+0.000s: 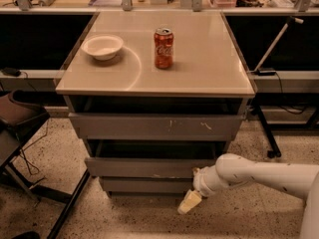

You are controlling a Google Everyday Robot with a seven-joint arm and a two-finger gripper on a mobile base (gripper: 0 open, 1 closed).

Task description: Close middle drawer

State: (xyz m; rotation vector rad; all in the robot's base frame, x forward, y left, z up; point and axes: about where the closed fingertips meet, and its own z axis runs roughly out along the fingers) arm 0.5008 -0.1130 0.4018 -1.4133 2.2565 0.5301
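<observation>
The middle drawer is a wide plain grey front, pulled out of the cabinet further than the fronts above and below it, with a dark gap over it. My gripper, pale yellow at the end of the white arm, hangs low at the drawer's right end. It is just below the front's lower edge and in front of the bottom drawer front, pointing down and to the left. I cannot tell if it touches the drawer.
The top drawer front with pale scratch marks also stands slightly out. A red soda can and a white bowl sit on the cabinet top. A dark chair stands at the left, and a stand's legs at the right.
</observation>
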